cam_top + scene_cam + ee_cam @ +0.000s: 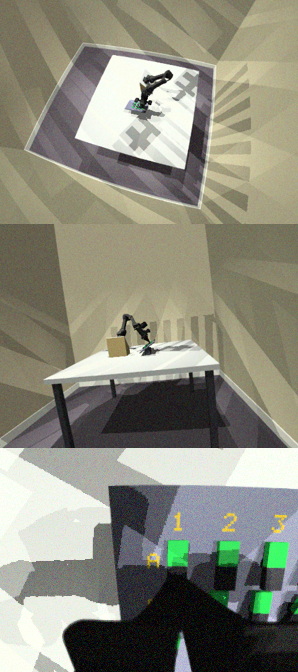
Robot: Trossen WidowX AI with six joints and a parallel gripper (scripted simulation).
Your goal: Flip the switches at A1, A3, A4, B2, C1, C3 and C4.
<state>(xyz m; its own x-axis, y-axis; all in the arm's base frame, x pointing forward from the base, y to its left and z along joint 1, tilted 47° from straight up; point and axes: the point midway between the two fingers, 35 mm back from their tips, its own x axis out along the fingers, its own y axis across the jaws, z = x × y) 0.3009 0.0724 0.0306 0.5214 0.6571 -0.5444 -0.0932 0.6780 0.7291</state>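
The tilted blue-grey switch panel (128, 108) (202, 504) stands on the table. My gripper (149, 341) (175, 580) is shut and empty. In the wrist view its fingertips are at the near, dark end of switch A1 (178, 552), at or just above it; contact cannot be told. Switch A2 (228, 554) and switch A3 (275, 555) show a green far half and a dark near half. Switch B3 (262, 602) shows partly. Another green switch (219, 596) in column 2 is mostly covered by the fingers. The fingers hide most of rows B and C, and column 4 is nearly all out of the wrist view.
A tan box (117, 347) stands on the white table (173, 360) beside the arm. It is mostly hidden behind the arm in the top view. Patchy shadows cross the table and the panel's left part.
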